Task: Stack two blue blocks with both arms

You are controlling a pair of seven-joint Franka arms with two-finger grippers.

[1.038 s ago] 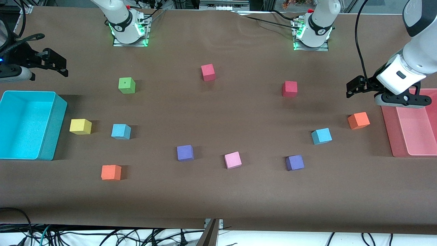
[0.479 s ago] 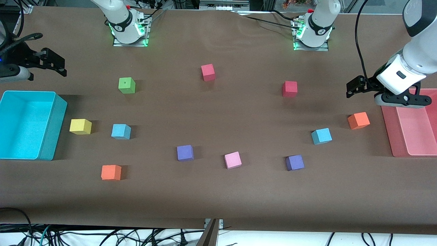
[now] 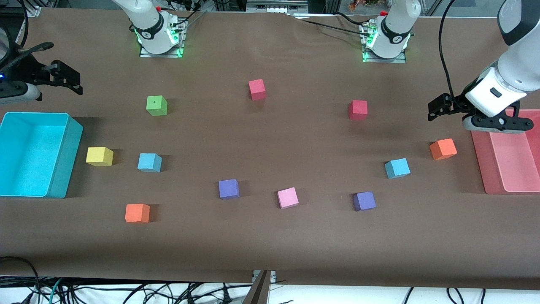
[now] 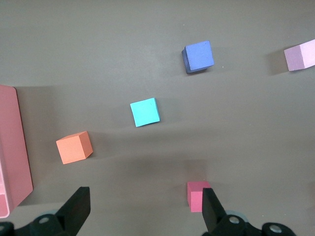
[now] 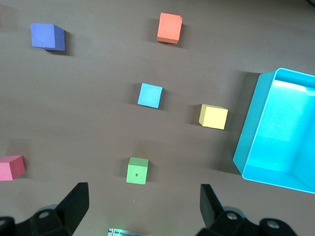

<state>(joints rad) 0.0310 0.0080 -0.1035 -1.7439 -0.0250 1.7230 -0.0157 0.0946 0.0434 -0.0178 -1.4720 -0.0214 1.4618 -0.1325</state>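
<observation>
From my seat, one blue block [image 3: 149, 162], a small sky-blue foam cube, sits flat on the brown surface [image 3: 270, 236] just beside the yellow cube [image 3: 99, 156] at the right arm's end, near the cyan bin [image 3: 63, 169]; my right pincer [image 3: 69, 80] hangs open and empty up by that bin, well apart from the block. The other blue block [image 3: 397, 168], same colour and slightly turned, lies at the left arm's end between an orange cube [image 3: 443, 149] and a purple cube [image 3: 364, 201]. My left pincer [image 3: 438, 109] hangs open beside the pink tray [image 3: 481, 169], well apart from that block.
</observation>
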